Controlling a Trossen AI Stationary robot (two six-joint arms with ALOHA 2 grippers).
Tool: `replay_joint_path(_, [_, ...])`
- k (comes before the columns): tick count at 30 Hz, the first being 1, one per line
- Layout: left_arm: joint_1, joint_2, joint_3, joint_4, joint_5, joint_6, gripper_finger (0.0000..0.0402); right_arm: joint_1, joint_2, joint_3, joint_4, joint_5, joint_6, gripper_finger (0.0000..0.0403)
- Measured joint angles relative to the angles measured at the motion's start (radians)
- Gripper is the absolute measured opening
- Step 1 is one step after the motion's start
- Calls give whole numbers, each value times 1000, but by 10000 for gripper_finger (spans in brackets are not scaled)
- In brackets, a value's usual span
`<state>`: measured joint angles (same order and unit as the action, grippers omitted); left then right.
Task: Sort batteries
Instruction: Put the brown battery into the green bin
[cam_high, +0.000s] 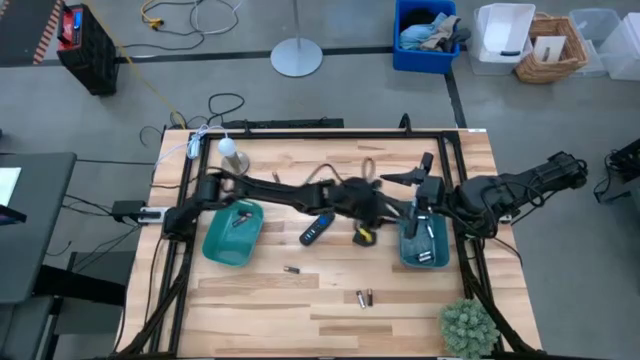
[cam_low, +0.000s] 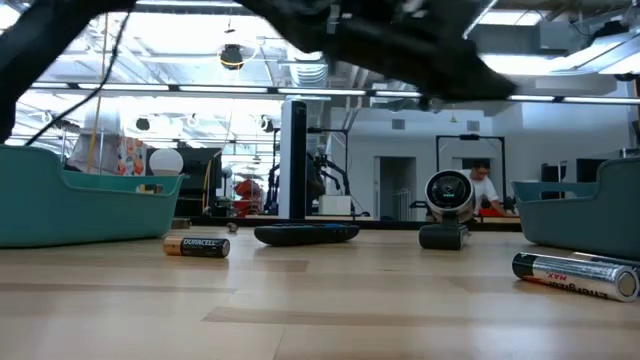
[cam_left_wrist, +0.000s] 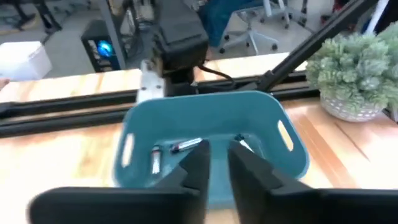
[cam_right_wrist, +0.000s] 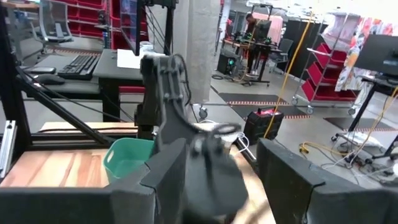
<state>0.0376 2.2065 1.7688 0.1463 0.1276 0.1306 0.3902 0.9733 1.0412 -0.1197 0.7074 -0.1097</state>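
Two teal trays stand on the wooden table: the left tray (cam_high: 232, 232) and the right tray (cam_high: 425, 245). My left gripper (cam_left_wrist: 219, 152) hovers over the right tray's far-left rim, shut to a narrow slit with nothing in it. Batteries (cam_left_wrist: 185, 147) lie on that tray's floor. Loose batteries rest on their sides on the table (cam_high: 291, 269), (cam_high: 364, 297). The low view shows a Duracell cell (cam_low: 197, 246) and a silvery cell (cam_low: 575, 275). My right gripper (cam_right_wrist: 217, 168) waits open, high above the far side of the right tray (cam_high: 412, 172).
A flat black remote (cam_high: 315, 230) and a black flashlight (cam_high: 362, 235) lie between the trays. A potted plant (cam_high: 468, 325) stands at the near right corner and a white bulb-shaped thing (cam_high: 232, 150) at the far left. A black frame rail (cam_left_wrist: 74, 106) edges the table.
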Motion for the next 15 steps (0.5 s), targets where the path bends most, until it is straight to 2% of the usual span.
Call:
replay_joint_path(3, [14,-138,-220,115,-6,-15,8,3,0,0,4,0,-16,214])
replay_joint_path(8, [17,-393,-572,264,-48,-32,8,-7,15,0,-1,0,-20,210])
replay_joint_path(15, [-18,-765,-936,205,-128,-26,3,-48,120,0,-3,-1,-2,206])
